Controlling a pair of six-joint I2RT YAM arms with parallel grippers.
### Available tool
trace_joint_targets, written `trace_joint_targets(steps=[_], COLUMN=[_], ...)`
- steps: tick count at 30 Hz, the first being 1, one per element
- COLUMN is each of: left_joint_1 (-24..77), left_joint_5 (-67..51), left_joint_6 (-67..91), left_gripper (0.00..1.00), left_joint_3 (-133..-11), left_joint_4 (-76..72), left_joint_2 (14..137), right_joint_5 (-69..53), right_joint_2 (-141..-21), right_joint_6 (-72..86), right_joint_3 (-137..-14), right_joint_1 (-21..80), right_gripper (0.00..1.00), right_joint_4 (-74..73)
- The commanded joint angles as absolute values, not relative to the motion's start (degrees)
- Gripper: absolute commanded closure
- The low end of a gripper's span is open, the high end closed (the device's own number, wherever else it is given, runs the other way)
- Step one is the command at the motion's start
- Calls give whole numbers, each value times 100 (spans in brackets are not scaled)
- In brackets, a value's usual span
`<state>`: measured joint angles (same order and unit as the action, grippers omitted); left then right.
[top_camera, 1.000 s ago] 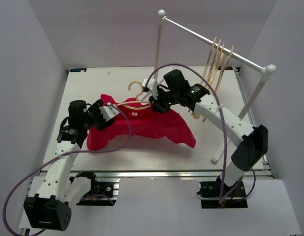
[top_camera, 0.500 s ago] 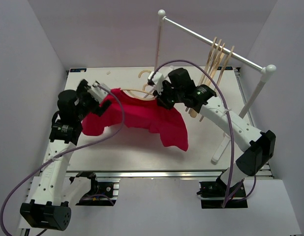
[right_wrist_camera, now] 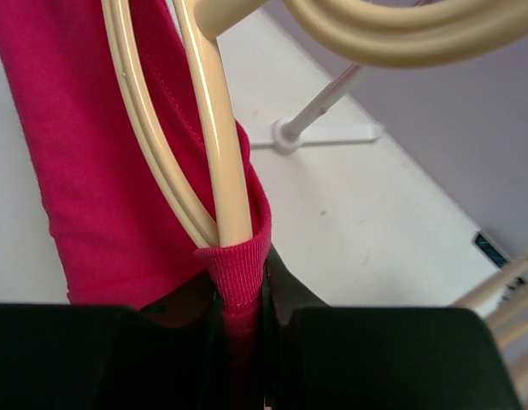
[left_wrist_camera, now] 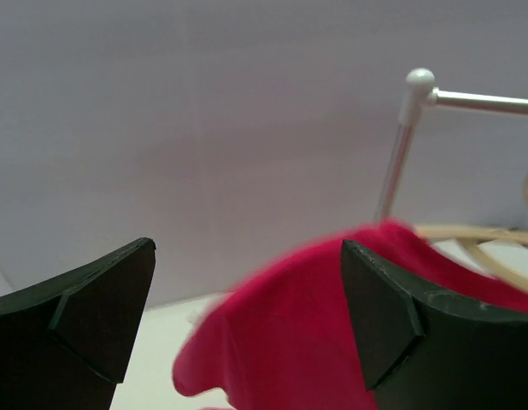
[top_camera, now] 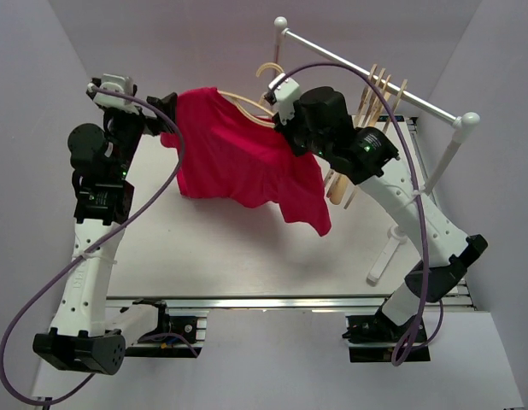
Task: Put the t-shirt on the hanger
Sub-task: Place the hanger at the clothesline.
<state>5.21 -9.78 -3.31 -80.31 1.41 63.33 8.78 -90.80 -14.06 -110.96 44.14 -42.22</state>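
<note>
Pale grey walls close in a white table (top_camera: 247, 256), with a white garment rack (top_camera: 366, 73) standing at its far right and a few spare hangers (top_camera: 375, 102) hanging from its rail.

The t-shirt (top_camera: 238, 154) is off the table, strung in the air between the two arms above the far half. Its body drapes down and one sleeve hangs lowest on the right side. The hanger (top_camera: 243, 104) sits at the shirt's upper edge: one pale wooden arm shows along the top of the cloth, and the hook rises just left of the rack's upright.

The right pincer (top_camera: 285, 124) is at the collar. Its wrist view shows the pincer (right_wrist_camera: 243, 295) closed tight on the ribbed collar of the t-shirt (right_wrist_camera: 85, 154), right where the rods of the hanger (right_wrist_camera: 217, 128) pass into the neck opening. The rack's foot (right_wrist_camera: 319, 128) lies on the table behind.

The left pincer (top_camera: 166, 115) is raised at the shirt's far left shoulder. Its wrist view shows the pincer (left_wrist_camera: 247, 316) with its jaws wide apart and nothing clamped between them. The t-shirt (left_wrist_camera: 290, 342) and the end of the hanger (left_wrist_camera: 478, 235) lie just beyond, with the rack's post (left_wrist_camera: 401, 137) behind. Whether a finger touches the cloth, I cannot tell.
</note>
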Motion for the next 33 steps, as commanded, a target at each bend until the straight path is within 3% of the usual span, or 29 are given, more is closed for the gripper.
trace_joint_targets(steps=[1,4,7,11,12,15,23,28,32,33], left_joint_1=[510,501,501,510,501,501,501,501,501,510], left_joint_5=[-765,-633,-642,-467,-361,-115,-194,149,360,430], left_joint_6=[1071,1555,1653,1670,1713,1977,2338,2320,2101,2057], left_gripper=[2,2,2,2,2,2,2,2,2,2], left_joint_3=[-7271,-7049,-7014,-6970,-6935,-6812,-6276,-6135,-6187,-6222], left_joint_4=[-684,-607,-361,-27,-35,130,255,431,624,676], left_joint_2=[5960,5880,5897,5845,5827,5687,5283,5028,4913,4904], right_joint_5=[2809,4605,6096,7476,8028,8611,8773,8018,5693,4773], right_joint_2=[-9236,-9500,-9353,-8975,-8878,-8701,-9421,-10036,-10379,-10476], right_joint_6=[-1336,-1222,-1414,-2659,-3951,-7544,-7673,-6578,-3446,-3176], right_joint_3=[-12214,-13121,-12912,-12289,-12017,-10689,-9643,-9913,-11159,-11658], right_joint_1=[4938,5352,5633,6185,6292,6626,6653,6741,6820,6786], right_gripper=[100,100,100,100,100,100,100,100,100,100], right_joint_4=[-4322,-4675,-4273,-2519,-800,3631,4130,2405,-2289,-2703])
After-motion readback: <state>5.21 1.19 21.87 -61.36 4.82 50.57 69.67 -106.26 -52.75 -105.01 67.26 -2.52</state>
